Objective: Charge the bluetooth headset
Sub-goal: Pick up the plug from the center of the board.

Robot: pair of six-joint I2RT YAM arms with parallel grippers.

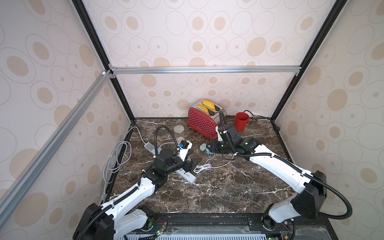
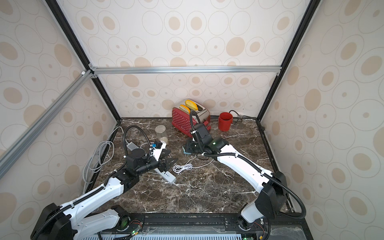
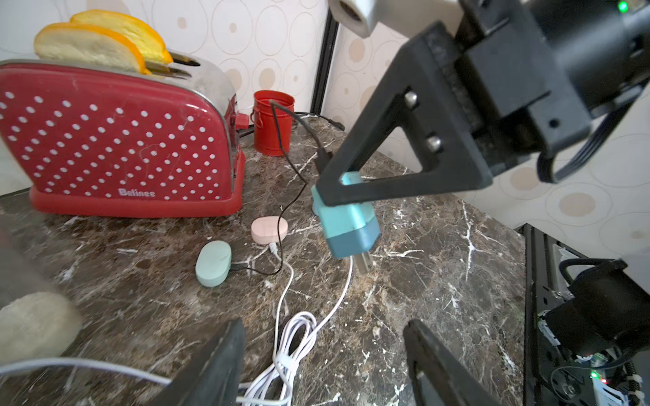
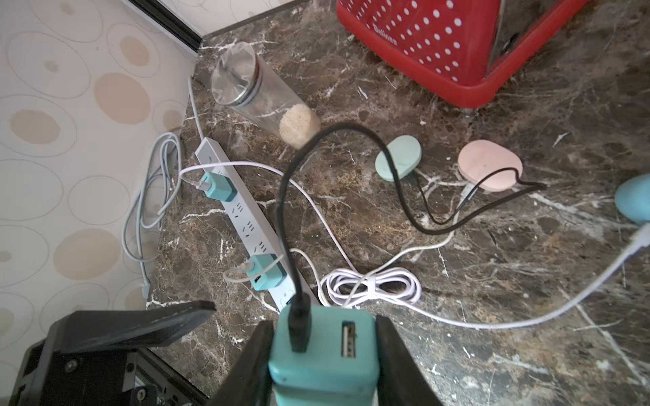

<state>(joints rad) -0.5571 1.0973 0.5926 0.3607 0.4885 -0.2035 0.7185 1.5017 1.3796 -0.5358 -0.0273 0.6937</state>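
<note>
Prongs down is how I'm carrying the teal charger (image 3: pixel 346 225), pinched by its flat sides in the right gripper (image 4: pixel 322 351), so it can drop straight into a socket. It seems to hang well clear of the counter (image 3: pixel 439 246). The black cable (image 4: pixel 285 197) in its top port runs back to the mint headset case (image 3: pixel 213 263), which lies flat in front of the toaster (image 3: pixel 116 140), just beside a pink case (image 3: pixel 269 229). So the headset end looks connected (as far as I can judge) and only mains power is missing. The power strip (image 4: pixel 242 218) has free sockets between two plugged-in chargers. The left gripper (image 3: pixel 323 355) hovers spread and empty near it, I'd guess to take the charger from the right one.
</note>
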